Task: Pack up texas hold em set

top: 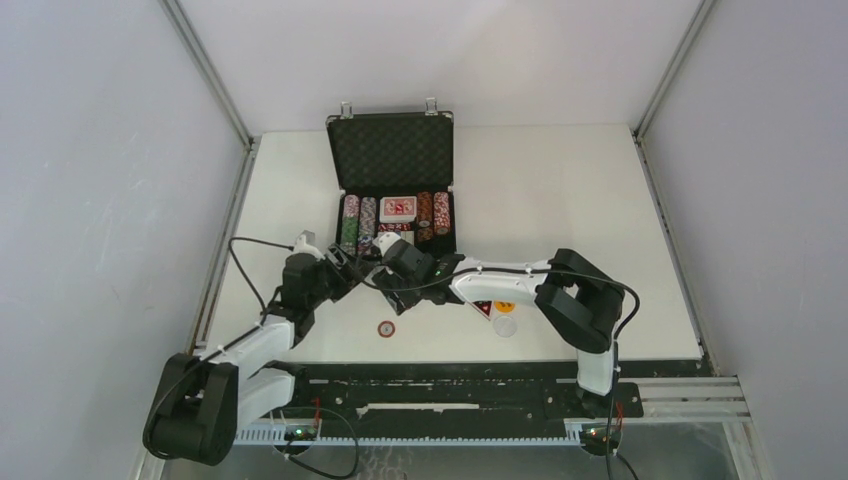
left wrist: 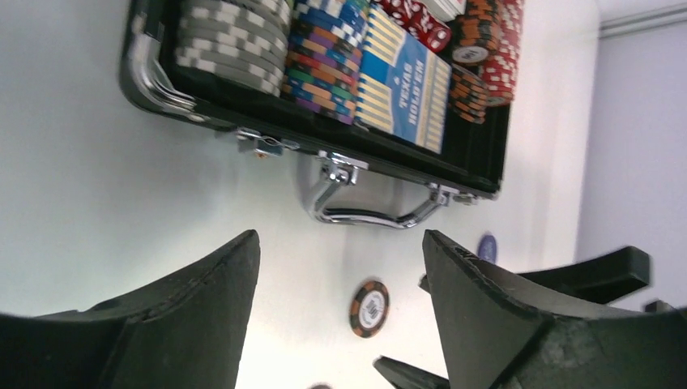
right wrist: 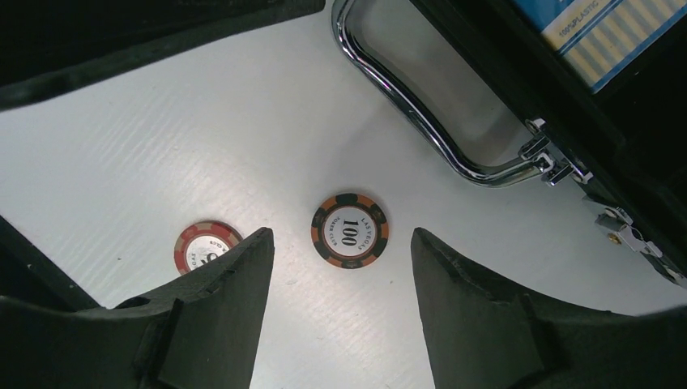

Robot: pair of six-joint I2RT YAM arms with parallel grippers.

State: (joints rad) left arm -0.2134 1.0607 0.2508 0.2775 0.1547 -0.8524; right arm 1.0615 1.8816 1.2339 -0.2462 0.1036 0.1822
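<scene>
- Top external view: the black case stands open mid-way across the white desk. Its lid is upright at the far side, and rows of striped chips and a red deck lie in its tray.
- Both arms reach to the case's near edge, where the left hand and right hand sit close together.
- Left wrist view: the left hand's jaws are spread with nothing between them, over bare desk before the metal handle. A blue deck and red dice lie inside the case.
- Right wrist view: the right hand is also spread and empty. It hangs above an orange-and-black chip marked 100, which lies flat on the desk near the handle.
- A red chip lies beside it, partly behind one finger.
- Coloured dealer buttons lie on the desk by the right forearm.
</scene>
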